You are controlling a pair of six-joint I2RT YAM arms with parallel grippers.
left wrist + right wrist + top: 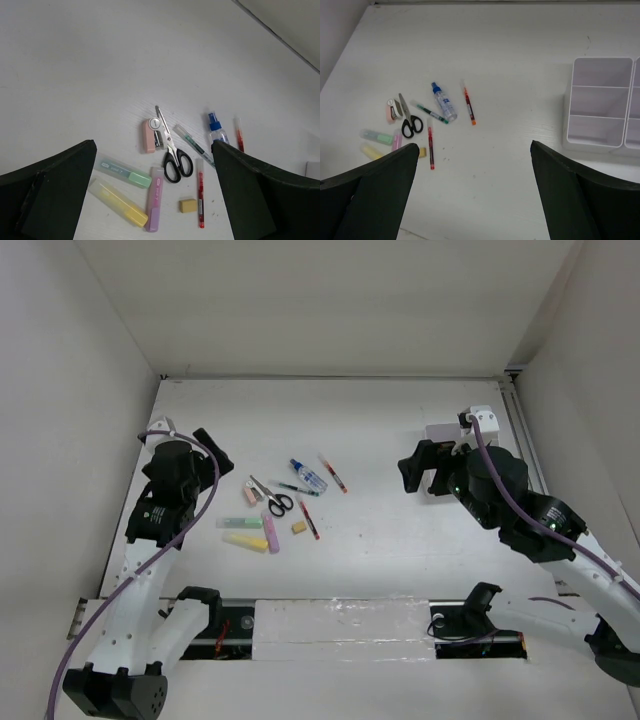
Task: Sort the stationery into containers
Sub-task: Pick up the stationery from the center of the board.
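**Stationery [285,502] of mixed pens, markers and scissors lies unsorted**

The pieces form a loose cluster at the middle of the white table [400,540]. None is in the white translucent plastic divided box [597,102], which stands at about two o'clock from the cluster in the top view, partly behind the right gripper [418,472]. That gripper and the left gripper [212,455] both hover with jaws spread wide, holding nothing.

A sound first pick, I judge, is the thin orange-red pen [468,106] at the cluster's three-o'clock edge, nearest the right arm. Straddle its narrow width at mid-length and descend straight. Avoid nudging the blue-capped clear tube [443,102] just beside it.
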